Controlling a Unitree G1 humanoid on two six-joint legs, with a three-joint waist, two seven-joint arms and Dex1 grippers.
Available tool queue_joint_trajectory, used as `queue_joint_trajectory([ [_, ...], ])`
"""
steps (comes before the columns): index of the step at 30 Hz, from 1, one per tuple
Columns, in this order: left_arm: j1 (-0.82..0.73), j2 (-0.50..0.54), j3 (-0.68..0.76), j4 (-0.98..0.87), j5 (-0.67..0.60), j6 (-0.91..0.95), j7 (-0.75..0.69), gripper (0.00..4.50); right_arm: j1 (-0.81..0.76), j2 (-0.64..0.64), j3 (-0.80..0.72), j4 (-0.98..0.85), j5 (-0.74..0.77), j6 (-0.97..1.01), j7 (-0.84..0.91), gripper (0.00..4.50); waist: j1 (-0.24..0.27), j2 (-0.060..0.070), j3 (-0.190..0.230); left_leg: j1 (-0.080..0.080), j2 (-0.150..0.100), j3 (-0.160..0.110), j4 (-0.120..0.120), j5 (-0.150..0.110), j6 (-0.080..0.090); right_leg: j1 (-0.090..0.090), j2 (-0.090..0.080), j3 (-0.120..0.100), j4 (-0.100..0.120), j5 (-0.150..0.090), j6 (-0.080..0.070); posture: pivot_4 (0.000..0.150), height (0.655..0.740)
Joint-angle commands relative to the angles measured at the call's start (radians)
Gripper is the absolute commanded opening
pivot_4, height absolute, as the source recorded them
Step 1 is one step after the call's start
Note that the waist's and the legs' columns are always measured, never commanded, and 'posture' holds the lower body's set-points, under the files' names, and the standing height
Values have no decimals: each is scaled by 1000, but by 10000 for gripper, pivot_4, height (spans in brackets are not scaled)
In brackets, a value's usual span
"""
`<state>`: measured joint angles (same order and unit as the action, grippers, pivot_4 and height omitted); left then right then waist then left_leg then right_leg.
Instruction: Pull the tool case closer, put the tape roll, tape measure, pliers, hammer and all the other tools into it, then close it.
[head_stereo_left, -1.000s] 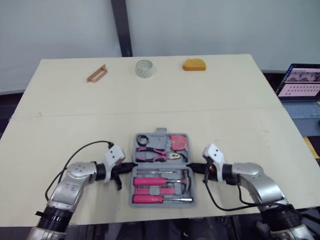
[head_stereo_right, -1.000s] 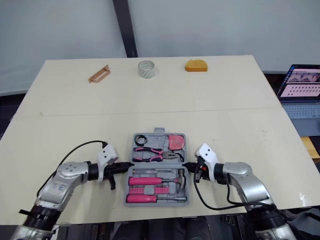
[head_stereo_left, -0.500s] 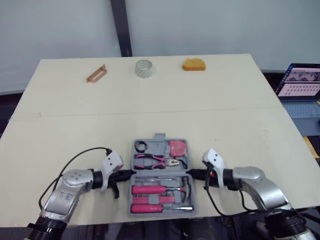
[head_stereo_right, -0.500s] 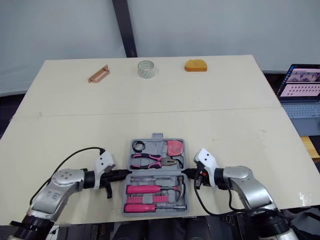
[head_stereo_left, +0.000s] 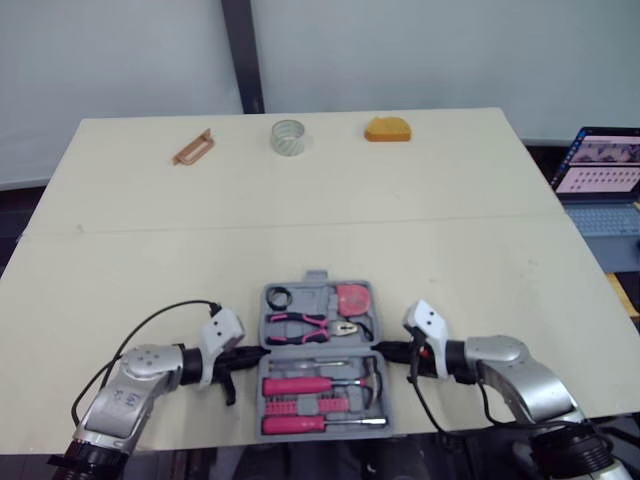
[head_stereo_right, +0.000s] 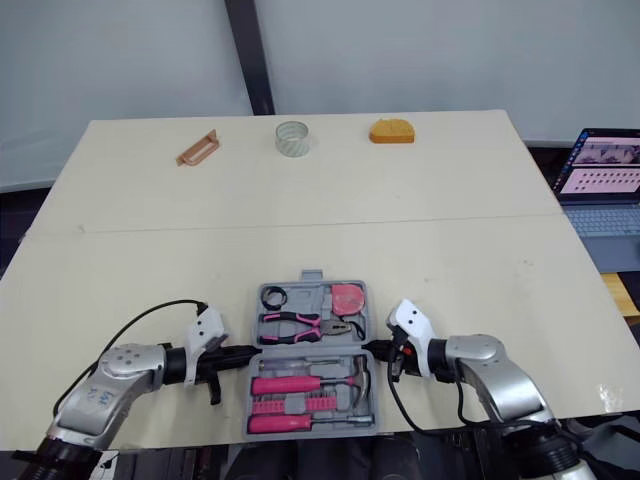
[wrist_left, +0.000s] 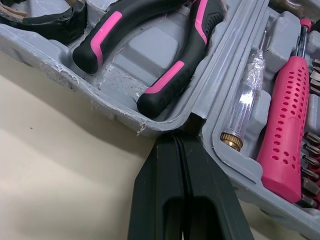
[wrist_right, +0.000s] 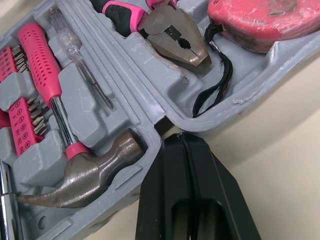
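The grey tool case lies open near the table's front edge. Its far half holds a black tape roll, pink-handled pliers and a pink tape measure. Its near half holds a hammer, a pink-handled driver, a clear-handled screwdriver and several bits. My left gripper is shut, its tips against the hinge notch on the case's left side. On the right side, my right gripper is shut with its tips at the hinge notch, beside the hammer head.
Along the table's far edge lie a brown handle-shaped piece, a clear tape roll and an orange object. A laptop stands off the table to the right. The case's near side is close to the table's front edge.
The case has slid toward the table's front edge, with both shut grippers moving back along with it at its hinge ends.
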<state>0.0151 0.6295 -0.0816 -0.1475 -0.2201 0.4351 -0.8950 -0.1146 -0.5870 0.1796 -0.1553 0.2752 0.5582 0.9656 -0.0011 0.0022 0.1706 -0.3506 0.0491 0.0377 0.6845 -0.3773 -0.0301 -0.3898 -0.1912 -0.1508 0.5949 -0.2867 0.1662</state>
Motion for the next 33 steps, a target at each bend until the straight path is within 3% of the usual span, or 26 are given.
queue_joint_trajectory([
  [1,40,9,-33,5,5,16,-10,0,9,-5,12,-44,27,3,22,378,0,0,0,0,0,0,0,0,0,0,0,0,0,0,0,1500,7400],
  [15,23,23,-10,37,8,1,-5,0,-8,-4,-11,-2,7,-27,-3,378,0,0,0,0,0,1,1,0,0,0,0,1,0,0,0,1500,7400],
  [23,36,91,69,85,-3,-38,-18,0,12,-97,-116,22,61,-9,36,378,-1,0,0,0,0,1,1,0,0,0,0,1,0,0,0,1500,7400],
  [27,59,124,123,16,-60,-25,-54,0,-40,-99,-219,43,183,123,29,12845,-3,0,0,1,0,1,0,0,-1,0,0,1,1,0,0,1500,7400],
  [33,120,182,112,-194,-204,122,-154,0,-167,-50,-291,103,332,381,-28,43850,4,0,0,-1,0,1,0,0,-1,-1,0,1,0,0,0,1500,7400],
])
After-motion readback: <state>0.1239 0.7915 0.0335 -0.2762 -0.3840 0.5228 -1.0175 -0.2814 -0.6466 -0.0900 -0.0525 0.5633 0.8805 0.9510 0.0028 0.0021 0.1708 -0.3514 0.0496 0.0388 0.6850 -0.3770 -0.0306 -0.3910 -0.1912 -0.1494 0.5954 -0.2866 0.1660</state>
